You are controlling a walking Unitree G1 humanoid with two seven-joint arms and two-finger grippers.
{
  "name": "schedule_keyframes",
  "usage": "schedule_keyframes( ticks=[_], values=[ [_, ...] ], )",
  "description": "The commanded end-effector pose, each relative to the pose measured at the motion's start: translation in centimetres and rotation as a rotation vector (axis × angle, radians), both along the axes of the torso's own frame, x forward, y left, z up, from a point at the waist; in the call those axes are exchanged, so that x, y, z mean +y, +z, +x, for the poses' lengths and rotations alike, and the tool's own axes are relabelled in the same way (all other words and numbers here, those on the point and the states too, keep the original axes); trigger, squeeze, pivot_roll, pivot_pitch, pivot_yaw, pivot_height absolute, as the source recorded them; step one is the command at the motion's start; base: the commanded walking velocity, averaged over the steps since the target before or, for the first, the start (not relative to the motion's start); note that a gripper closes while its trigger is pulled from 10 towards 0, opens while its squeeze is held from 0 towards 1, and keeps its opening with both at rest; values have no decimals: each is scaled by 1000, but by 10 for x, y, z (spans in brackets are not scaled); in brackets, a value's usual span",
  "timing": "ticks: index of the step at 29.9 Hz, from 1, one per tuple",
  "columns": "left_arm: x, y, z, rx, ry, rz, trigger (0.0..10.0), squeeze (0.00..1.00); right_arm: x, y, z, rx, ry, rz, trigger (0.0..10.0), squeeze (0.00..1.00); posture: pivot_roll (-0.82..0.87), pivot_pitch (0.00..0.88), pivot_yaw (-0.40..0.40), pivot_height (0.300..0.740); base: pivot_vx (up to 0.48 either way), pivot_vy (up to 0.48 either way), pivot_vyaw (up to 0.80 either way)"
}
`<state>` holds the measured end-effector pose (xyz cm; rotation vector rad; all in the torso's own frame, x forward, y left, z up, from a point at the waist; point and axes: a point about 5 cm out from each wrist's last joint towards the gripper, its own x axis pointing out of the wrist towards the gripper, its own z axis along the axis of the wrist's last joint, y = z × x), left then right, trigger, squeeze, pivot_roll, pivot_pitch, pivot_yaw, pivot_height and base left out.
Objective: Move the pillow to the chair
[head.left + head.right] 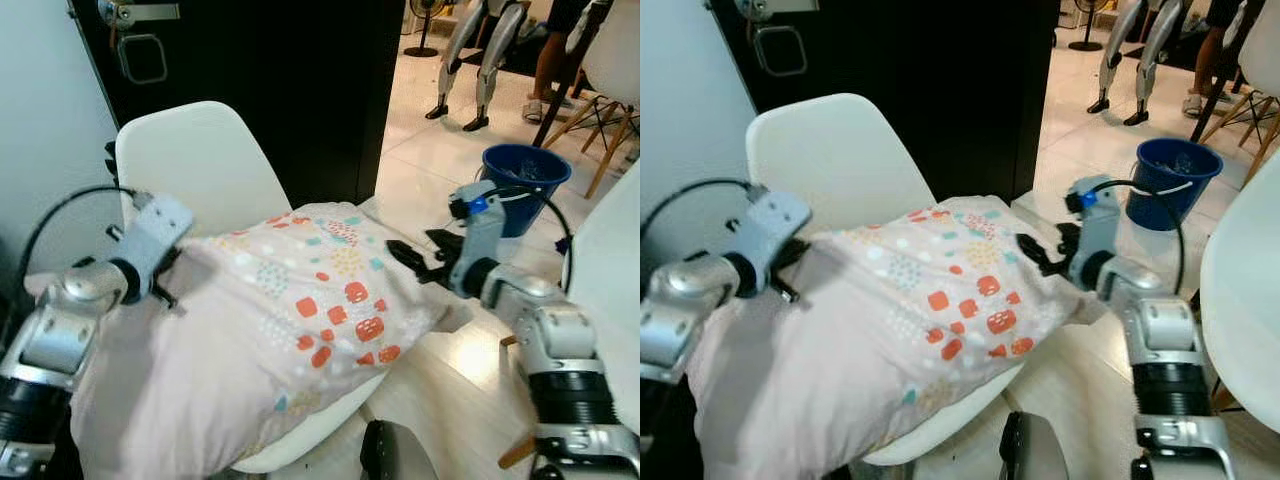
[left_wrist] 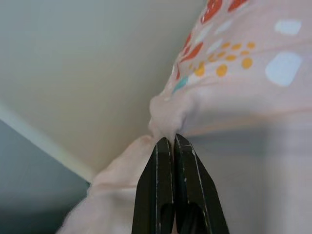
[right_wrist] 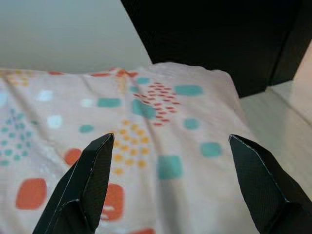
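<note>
While the pillow (image 1: 290, 330) lay across the white chair (image 1: 200, 165), the left gripper (image 2: 173, 143) pinched its 9 o'clock edge, jaws pressed together on fabric. At 3 o'clock the right gripper (image 3: 170, 146) hovered, jaws spread wide.

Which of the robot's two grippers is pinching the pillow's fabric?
The left gripper: it is shut on a bunched fold of the pillow, while the right gripper is spread wide open above it.

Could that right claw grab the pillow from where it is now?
Probably yes. The right claw is wide open just over the pillow on the chair, with nothing between them. The left claw already pinches its edge.
</note>
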<state>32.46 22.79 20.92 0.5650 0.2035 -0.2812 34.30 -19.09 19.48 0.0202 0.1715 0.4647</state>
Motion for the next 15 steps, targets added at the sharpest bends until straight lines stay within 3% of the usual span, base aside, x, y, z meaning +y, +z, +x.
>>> schedule_keyframes(
  ticks=[1, 3, 8, 9, 15],
  values=[
    [-8, 5, -3, -13, -27, -64, 10000, 0, 5, -1, -2, -14, 10, 20, 10000, 0, 10, 24, -9, 530, -480, 0, 0],
    [-11, 5, -4, -13, -40, -80, 10000, 0, 7, -1, -2, -17, 15, 29, 10000, 0, 10, 24, -9, 535, -480, 0, 0],
    [-13, -1, -5, 8, -36, -43, 10000, 0, 11, -1, -2, -31, 18, 49, 10000, 0, 8, 29, -5, 550, 0, 0, 0],
    [-13, -3, -6, 17, -37, -41, 10000, 1000, 11, -1, -2, -35, 17, 53, 10000, 0, 7, 29, -4, 555, 0, 0, 0],
    [-15, -3, -9, 38, -37, -62, 10000, 1000, 14, 2, -3, -54, 23, 72, 10000, 0, 7, 31, -2, 585, 0, 0, 0]
  ],
)
